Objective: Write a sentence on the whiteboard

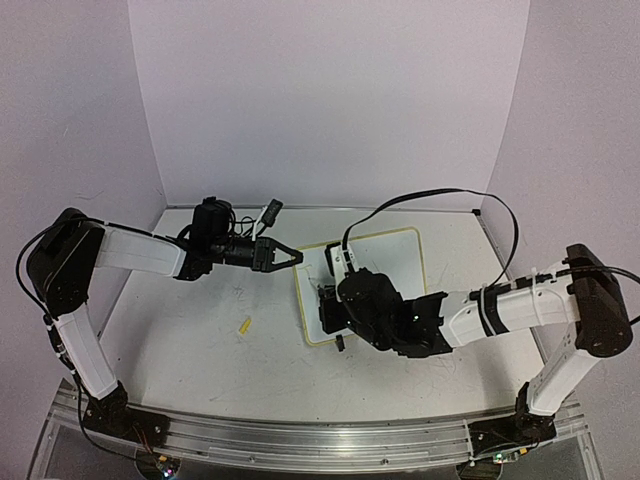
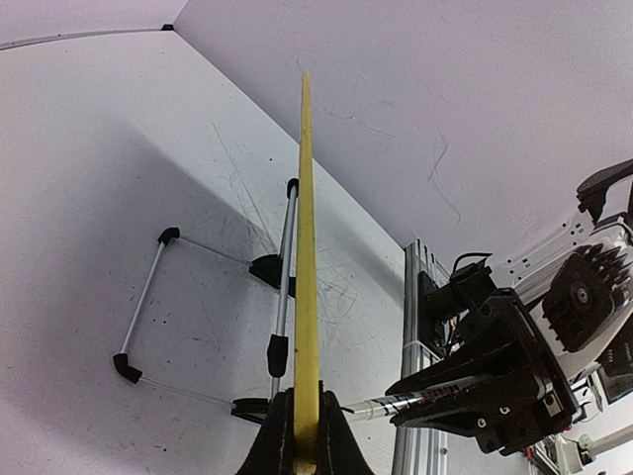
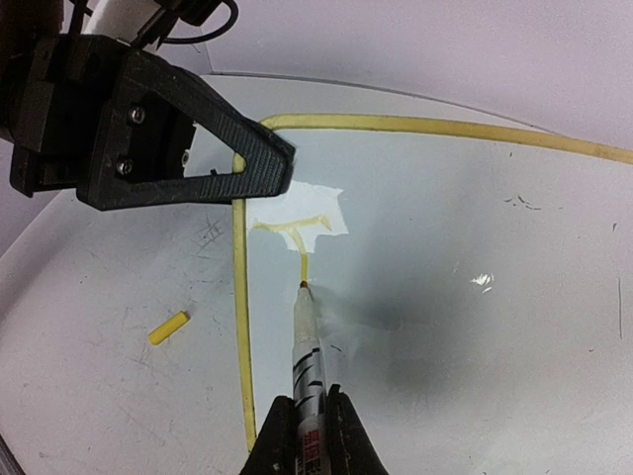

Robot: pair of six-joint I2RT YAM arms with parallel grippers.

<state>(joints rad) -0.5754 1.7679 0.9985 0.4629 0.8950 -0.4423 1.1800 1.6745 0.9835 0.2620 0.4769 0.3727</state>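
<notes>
The whiteboard (image 1: 395, 262) with its pale-yellow rim lies at mid table. My left gripper (image 1: 293, 257) is shut on its left rim, seen edge-on in the left wrist view (image 2: 305, 198) between my jaws (image 2: 306, 424). My right gripper (image 1: 328, 305) is shut on a white pen (image 3: 306, 356) with black markings. The pen tip (image 3: 301, 287) touches the board (image 3: 475, 327) near its left edge. Of the sentence only a first yellow stroke (image 3: 297, 236) shows, a crossbar with a stem running down to the tip.
A small yellow pen cap (image 1: 244, 326) lies on the table left of the board, also in the right wrist view (image 3: 168, 328). The board's wire stand with black feet (image 2: 280, 297) shows under it. The left gripper's black finger (image 3: 178, 148) is close beyond the stroke.
</notes>
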